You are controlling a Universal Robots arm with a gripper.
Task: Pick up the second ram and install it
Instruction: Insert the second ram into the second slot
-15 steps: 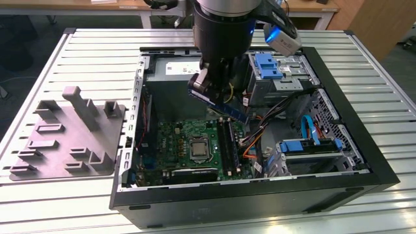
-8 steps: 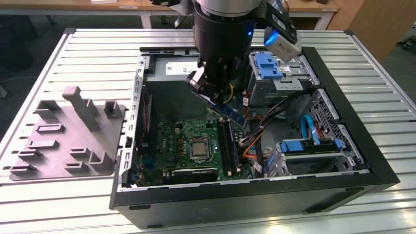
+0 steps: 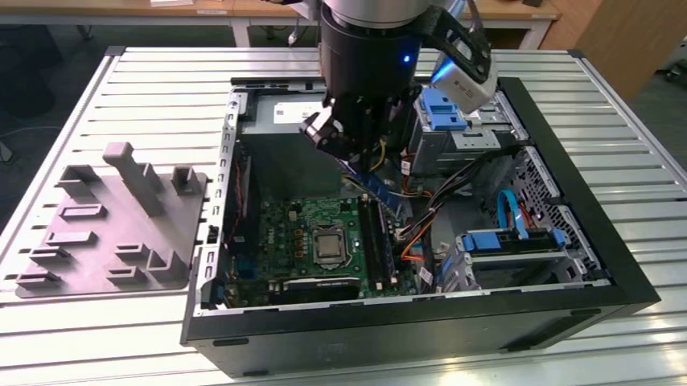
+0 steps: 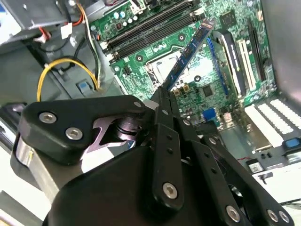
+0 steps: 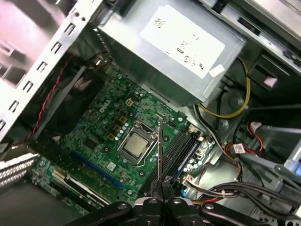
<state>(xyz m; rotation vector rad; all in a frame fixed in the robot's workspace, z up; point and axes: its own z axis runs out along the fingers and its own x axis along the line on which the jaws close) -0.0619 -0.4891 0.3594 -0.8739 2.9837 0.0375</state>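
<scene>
Now pinching the second ram (image 4: 187, 54) between the jaws by one end. Holding it tilted above the motherboard (image 5: 101, 120).

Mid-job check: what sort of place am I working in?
Probably a lab or workshop bench: an open computer case on a slatted metal table, a grey parts fixture beside it, wooden desks behind. The gripper holds the second ram above the motherboard.
</scene>
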